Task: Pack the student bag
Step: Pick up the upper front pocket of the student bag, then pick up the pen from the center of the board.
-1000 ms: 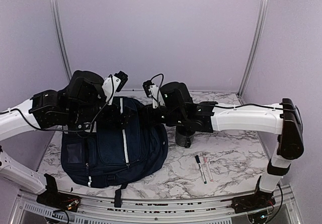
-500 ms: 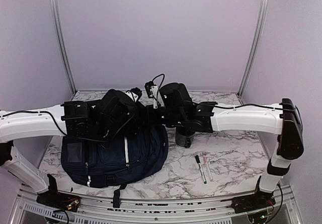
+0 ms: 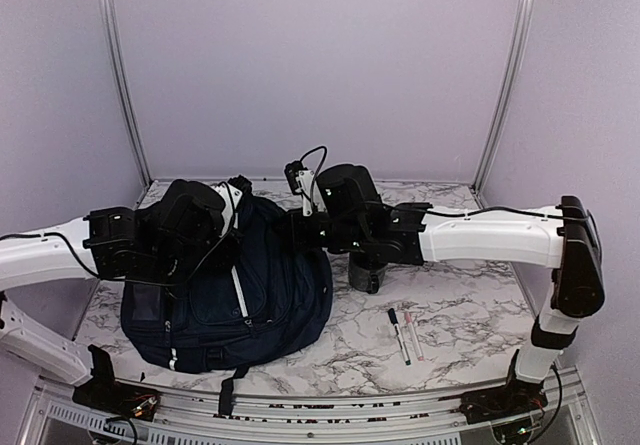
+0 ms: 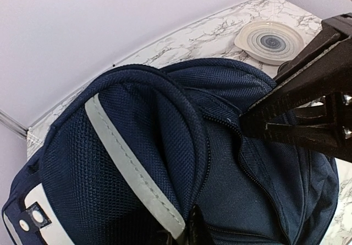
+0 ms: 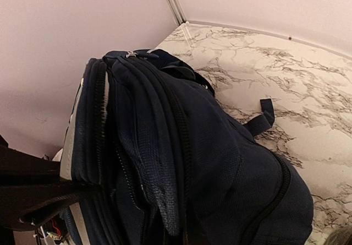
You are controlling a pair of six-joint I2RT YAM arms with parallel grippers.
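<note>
Swung back, left fingers [image 3: 238, 190] clench the student bag [image 3: 265, 300] beside gripping right fingers [image 3: 297, 227]; we note 2 pens [image 3: 405, 335] unpacked.

Markers [image 3: 400, 337] lie right of the student bag [image 3: 270, 295].

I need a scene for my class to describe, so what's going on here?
A robot is working on a navy backpack lying on the marble table. The right gripper is shut on fabric at the bag's top, and the left gripper is closed beside it, apparently pinching the top too. Two pens lie on the table, not yet packed.
</note>
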